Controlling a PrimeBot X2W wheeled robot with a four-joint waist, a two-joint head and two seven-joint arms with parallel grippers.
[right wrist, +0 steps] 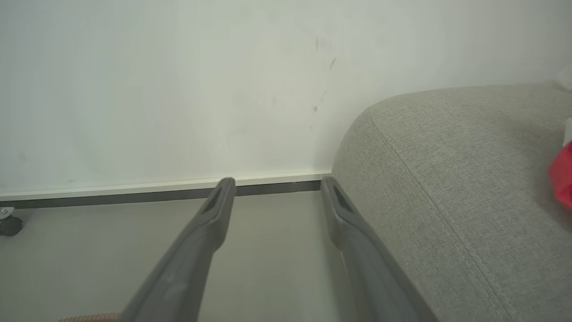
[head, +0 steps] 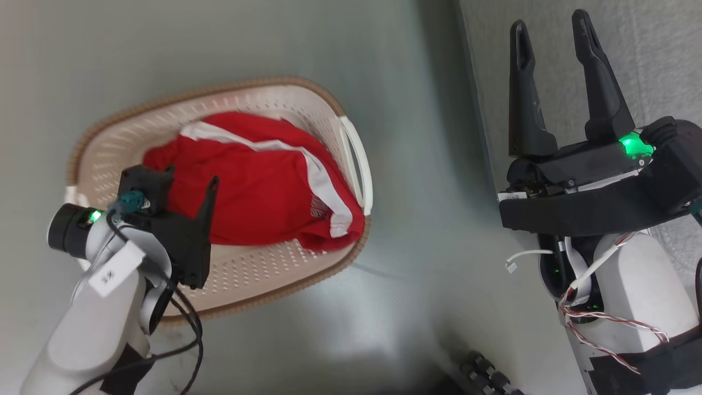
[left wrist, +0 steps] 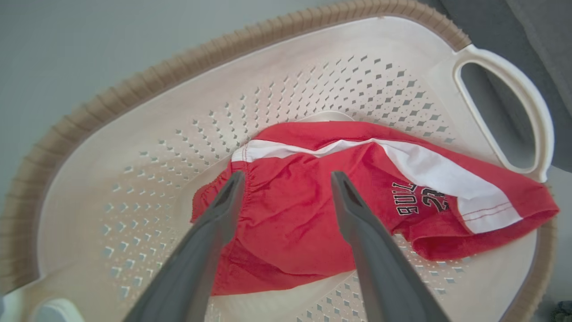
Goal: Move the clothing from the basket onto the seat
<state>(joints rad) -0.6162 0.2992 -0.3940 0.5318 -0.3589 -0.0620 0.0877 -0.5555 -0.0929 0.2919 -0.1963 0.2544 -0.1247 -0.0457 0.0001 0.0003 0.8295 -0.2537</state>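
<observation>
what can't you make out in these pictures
1. Left wrist view: the basket floor under the red clothing, covered by the fabric.
2. Same view: the black print on it, partly lost in a fold.
3. Right wrist view: a red piece over the seat, cut off by the right edge; what it is cannot be told.

clothing (head: 258, 181) in basket (head: 109, 148) | basket on floor (head: 428, 219) — left of seat (head: 658, 55) | L fingers (head: 207, 203) over clothing

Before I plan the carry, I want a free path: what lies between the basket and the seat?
In the head view, just bare floor separates the basket from the seat; nothing stands on that stretch.
</observation>
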